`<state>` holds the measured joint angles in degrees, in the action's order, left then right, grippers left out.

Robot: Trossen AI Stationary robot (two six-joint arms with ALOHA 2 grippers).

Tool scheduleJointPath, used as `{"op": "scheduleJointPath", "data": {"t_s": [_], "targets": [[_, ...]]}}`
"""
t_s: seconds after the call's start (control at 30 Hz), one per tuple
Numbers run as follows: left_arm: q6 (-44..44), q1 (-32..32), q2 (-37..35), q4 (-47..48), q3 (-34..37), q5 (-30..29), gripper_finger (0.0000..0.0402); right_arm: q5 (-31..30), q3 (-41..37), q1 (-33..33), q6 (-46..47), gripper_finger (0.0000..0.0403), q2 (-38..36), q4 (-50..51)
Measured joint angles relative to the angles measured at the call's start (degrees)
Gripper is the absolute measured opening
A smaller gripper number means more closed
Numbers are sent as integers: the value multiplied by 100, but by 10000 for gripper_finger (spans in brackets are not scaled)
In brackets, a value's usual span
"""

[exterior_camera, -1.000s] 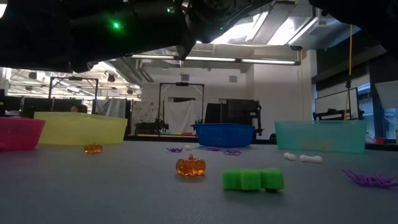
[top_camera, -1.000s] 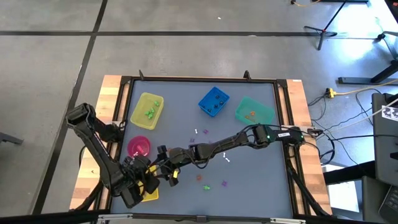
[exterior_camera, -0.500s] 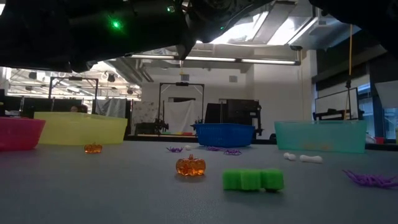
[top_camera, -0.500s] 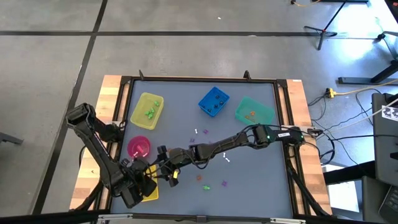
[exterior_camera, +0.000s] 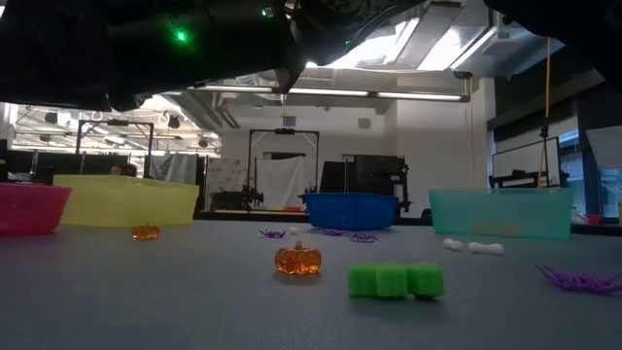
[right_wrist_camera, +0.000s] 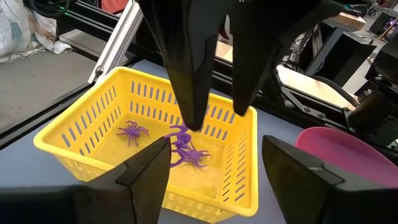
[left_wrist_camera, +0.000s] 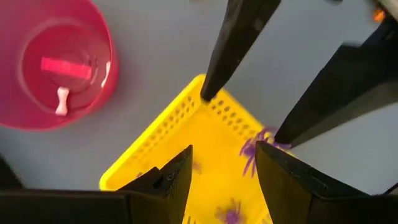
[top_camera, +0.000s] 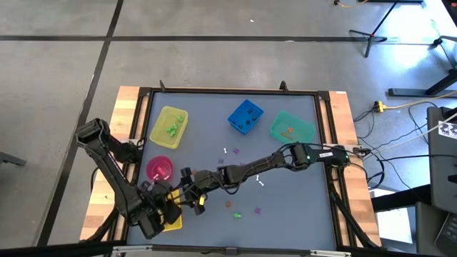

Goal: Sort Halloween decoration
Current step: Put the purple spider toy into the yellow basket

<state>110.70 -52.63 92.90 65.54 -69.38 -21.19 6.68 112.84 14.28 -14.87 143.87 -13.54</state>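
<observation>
Both grippers hover over a small yellow basket [top_camera: 173, 222] near the table's near-left corner. My left gripper [top_camera: 158, 213] is open, and its fingers [right_wrist_camera: 189, 74] point down into the basket. My right gripper [top_camera: 187, 198] is open too, with its fingers [left_wrist_camera: 233, 43] above the basket's rim. Purple spiders [right_wrist_camera: 185, 144] lie on the basket floor, and one [left_wrist_camera: 256, 147] hangs from a right fingertip. Loose on the table lie an orange pumpkin [exterior_camera: 297, 259], a green piece [exterior_camera: 396, 281], purple spiders [exterior_camera: 578, 282] and white bones [exterior_camera: 476, 247].
A pink bowl [top_camera: 159, 168] holding a white piece stands just beyond the basket. A yellow tray [top_camera: 170, 127], a blue bin [top_camera: 245, 116] and a teal bin [top_camera: 291, 127] stand along the far side. My right arm stretches across the table's middle.
</observation>
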Motion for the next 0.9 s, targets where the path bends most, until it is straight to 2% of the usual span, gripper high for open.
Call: {"op": "scheduleJointPath", "data": {"t_s": [0.13, 0.2, 0.4, 0.57, 0.73, 0.8, 0.9], "targets": [[172, -2, 0, -10, 2, -485, 159, 1, 0, 0, 0, 250, 0, -3], [168, 13, 0, -20, 0, -539, 159, 2, 0, 0, 0, 250, 0, -4], [52, 16, 0, -167, 0, -328, 159, 0, 0, -2, 0, 250, 0, -9], [-61, 16, 29, -267, 0, 472, 159, -215, 0, -4, 4, 250, 0, -7], [-463, 11, 130, -413, 0, 998, 159, -258, 0, -7, 6, 250, 0, -78], [-476, 11, 133, -402, 0, 1022, 159, -258, 0, -4, 7, 250, 0, -128], [-477, 11, 131, -404, 0, 740, 159, -258, 0, -7, 7, 250, 0, -193]]}}
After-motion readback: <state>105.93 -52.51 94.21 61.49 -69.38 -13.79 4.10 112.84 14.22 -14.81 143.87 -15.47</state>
